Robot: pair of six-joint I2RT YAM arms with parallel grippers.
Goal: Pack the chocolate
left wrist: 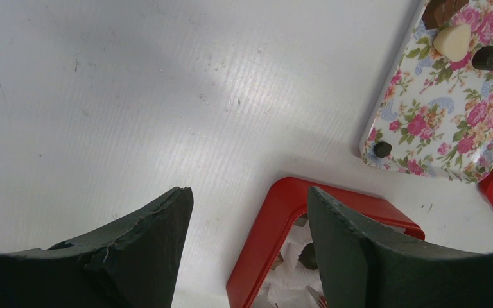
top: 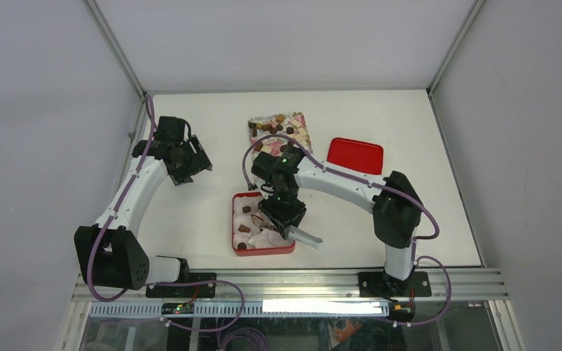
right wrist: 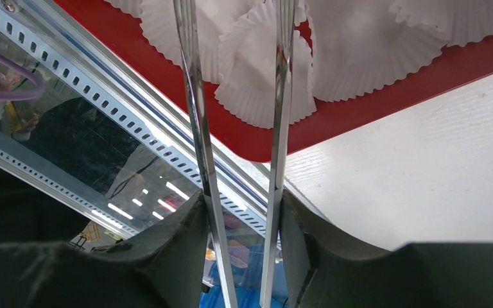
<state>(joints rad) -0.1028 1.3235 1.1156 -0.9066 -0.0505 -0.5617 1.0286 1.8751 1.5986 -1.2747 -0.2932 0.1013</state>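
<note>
Chocolate pieces [top: 281, 118] lie scattered on a floral tray [top: 296, 139]; in the left wrist view a cream piece [left wrist: 452, 42] and a dark piece [left wrist: 382, 149] show on that floral tray [left wrist: 436, 109]. More chocolate [top: 246, 210] sits in white paper cups inside the red box [top: 235, 219]. My right gripper [top: 285, 216] hangs over this box, shut on metal tongs [right wrist: 196, 115] whose arms reach toward the paper cups [right wrist: 257, 70]; their tips are out of view. My left gripper [top: 190, 164] is open and holds nothing, above bare table left of the tray.
A red lid [top: 355, 155] lies right of the floral tray. The red box sits well to the right of my left gripper. The table's near edge and an aluminium rail [right wrist: 103, 96] run close in front of the box.
</note>
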